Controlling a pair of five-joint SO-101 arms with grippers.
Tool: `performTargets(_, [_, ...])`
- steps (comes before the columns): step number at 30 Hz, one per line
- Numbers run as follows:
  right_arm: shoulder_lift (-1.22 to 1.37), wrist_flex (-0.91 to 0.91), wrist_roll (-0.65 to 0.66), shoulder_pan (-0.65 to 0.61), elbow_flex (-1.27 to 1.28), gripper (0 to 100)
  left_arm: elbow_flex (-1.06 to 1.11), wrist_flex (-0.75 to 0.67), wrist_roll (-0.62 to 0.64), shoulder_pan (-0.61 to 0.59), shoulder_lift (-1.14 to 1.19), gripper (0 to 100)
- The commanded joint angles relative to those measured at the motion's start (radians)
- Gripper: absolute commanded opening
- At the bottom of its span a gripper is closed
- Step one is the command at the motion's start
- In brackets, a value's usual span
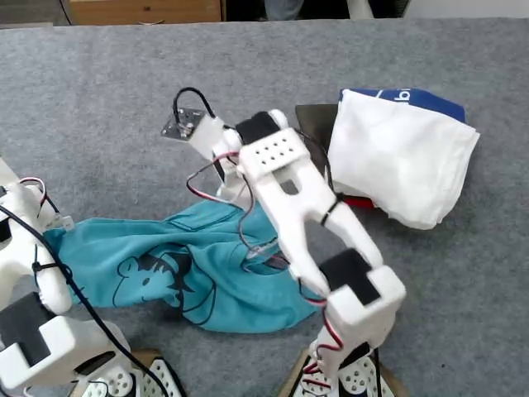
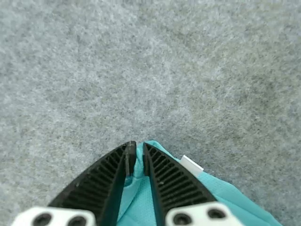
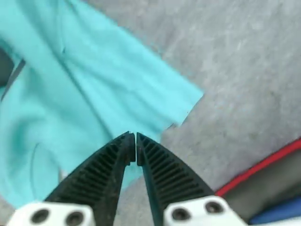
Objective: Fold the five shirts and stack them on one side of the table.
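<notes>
A teal shirt (image 1: 165, 265) lies crumpled and unfolded on the grey table (image 1: 99, 83), in the near half between the two arms, with a dark line drawing showing on its front. The left hand (image 2: 135, 147) sits at the shirt's left edge, just beside a small white tag (image 2: 190, 165). Its fingers are pressed narrowly together with teal cloth running up between them, so it grips the hem there.

The right hand (image 3: 135, 137) is over the shirt's far edge, near the middle of the table. Its fingers are closed tip to tip, and teal cloth spreads beneath and beyond them. None of it is caught between the tips.

On the right side of the table, well apart from the teal shirt's main body, a folded white shirt (image 1: 397, 157) lies on top of a stack. A blue one (image 1: 413, 98), a dark one (image 1: 314, 124) and a red edge (image 1: 359, 203) peek out from under it.
</notes>
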Motion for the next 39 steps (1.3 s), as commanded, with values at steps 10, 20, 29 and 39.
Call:
performTargets(10, [0.254,0.091,-0.057,0.023,-0.214,1.2,0.005,-0.037,0.008,0.007,-0.026,3])
performTargets(20, [0.254,0.08,-0.057,0.043,-0.139,1.2,0.005,-0.041,0.008,0.005,-0.026,3])
performTargets(29, [0.26,-0.035,-0.06,0.043,-0.11,1.2,0.005,-0.041,0.008,0.007,-0.026,3])
performTargets(39, [0.26,-0.293,-0.063,0.037,-0.11,1.3,0.005,-0.041,0.008,0.008,-0.026,3])
